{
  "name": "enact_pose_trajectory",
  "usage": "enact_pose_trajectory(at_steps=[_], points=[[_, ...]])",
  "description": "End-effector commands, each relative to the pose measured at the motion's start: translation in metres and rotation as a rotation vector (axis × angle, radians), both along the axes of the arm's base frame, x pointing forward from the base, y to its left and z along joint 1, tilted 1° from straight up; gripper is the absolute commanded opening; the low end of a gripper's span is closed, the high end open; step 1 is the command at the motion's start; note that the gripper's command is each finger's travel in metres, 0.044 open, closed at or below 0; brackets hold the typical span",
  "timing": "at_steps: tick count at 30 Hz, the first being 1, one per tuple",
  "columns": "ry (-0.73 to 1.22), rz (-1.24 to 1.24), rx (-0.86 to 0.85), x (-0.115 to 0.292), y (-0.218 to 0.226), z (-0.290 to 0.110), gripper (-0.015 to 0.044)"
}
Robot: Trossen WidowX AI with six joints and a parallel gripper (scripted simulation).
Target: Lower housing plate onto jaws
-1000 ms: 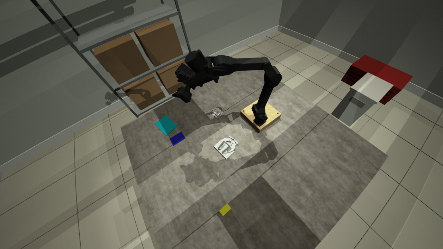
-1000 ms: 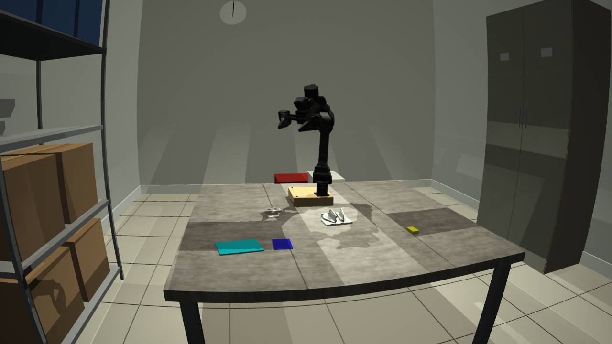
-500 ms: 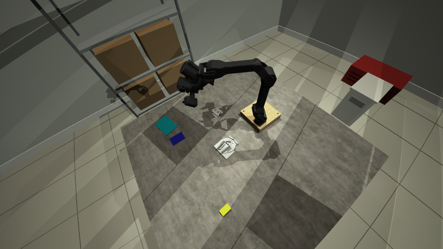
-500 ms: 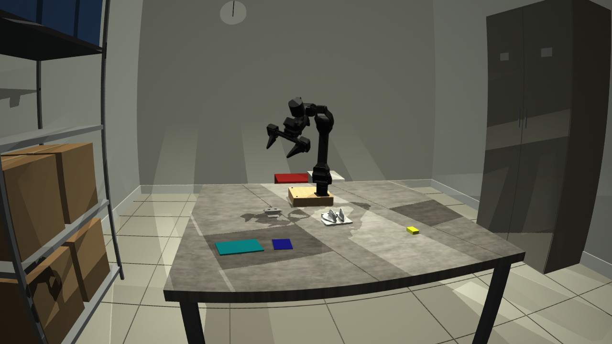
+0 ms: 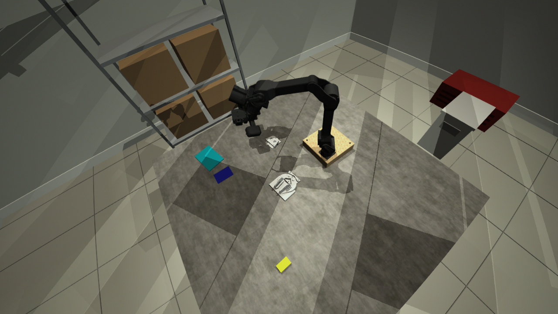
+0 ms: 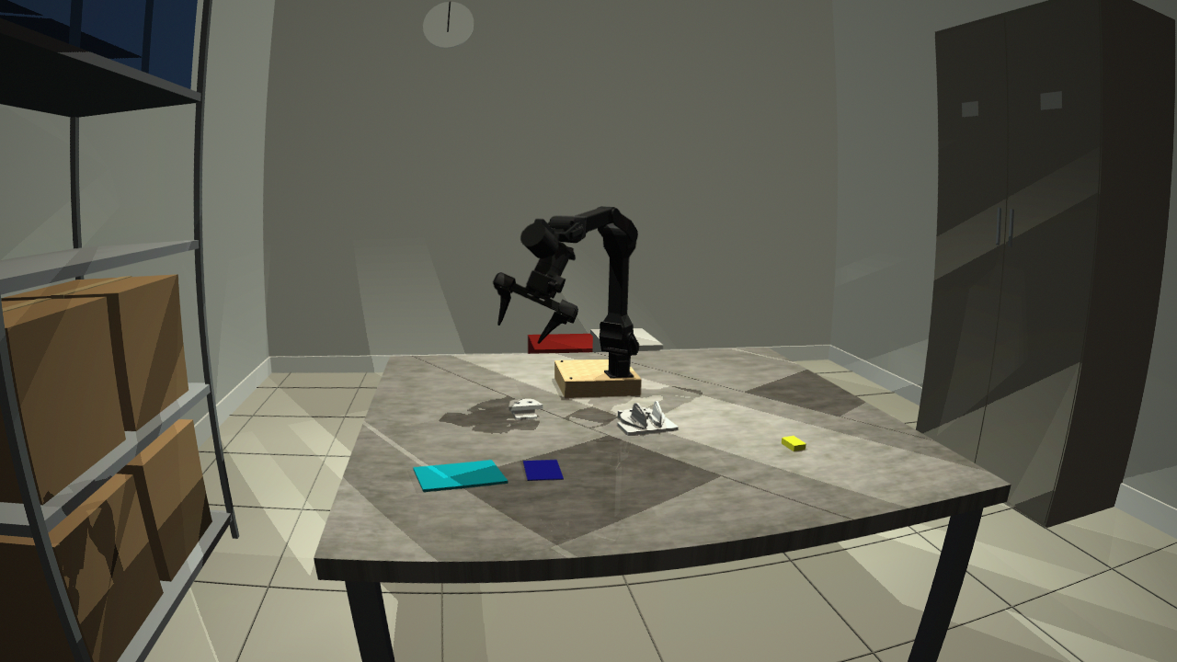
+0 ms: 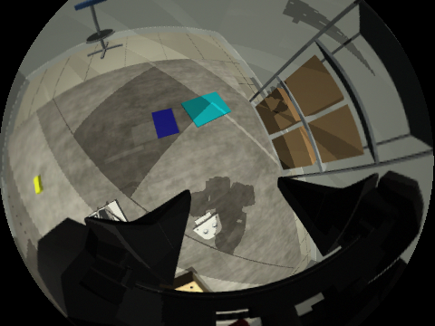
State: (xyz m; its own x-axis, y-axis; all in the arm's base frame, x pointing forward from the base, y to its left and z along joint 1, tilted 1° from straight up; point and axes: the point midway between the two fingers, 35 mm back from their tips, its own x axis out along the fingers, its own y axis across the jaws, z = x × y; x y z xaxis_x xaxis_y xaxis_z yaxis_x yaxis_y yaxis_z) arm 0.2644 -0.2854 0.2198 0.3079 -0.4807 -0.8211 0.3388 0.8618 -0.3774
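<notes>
The small white housing plate (image 5: 273,141) (image 6: 525,404) (image 7: 208,227) sits apart from the base on a low pale support, with round marks on its top. The white base (image 5: 287,195) (image 6: 657,428) (image 7: 119,210) lies on the table nearer the middle. Two jaws stand up side by side on it, best seen in the exterior view; their pins cannot be made out. My gripper (image 6: 519,332) (image 7: 236,188) is open and empty, tilted, with its fingers pointing down well above the table on the housing plate's side. In the wrist view the left finger partly hides the base.
A teal plate (image 5: 204,156) (image 6: 461,474) (image 7: 204,110) and a blue square (image 5: 223,175) (image 6: 542,470) (image 7: 165,123) lie flat. A yellow block (image 5: 283,264) (image 6: 793,442) (image 7: 38,185) lies farther off. My arm stands on a wooden block (image 5: 341,143) (image 6: 576,381). Shelving with boxes stands beside the table.
</notes>
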Motion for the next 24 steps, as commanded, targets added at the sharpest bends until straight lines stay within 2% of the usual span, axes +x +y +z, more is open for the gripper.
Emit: enact_pose_trajectory(at_steps=[1,14,24], points=[[0.088,0.046,0.055,-0.015,-0.002,-0.024,0.044],[0.307,0.219,0.269,-0.069,0.0,-0.089,0.044],[0.376,0.333,0.421,-0.102,0.01,-0.12,0.044]])
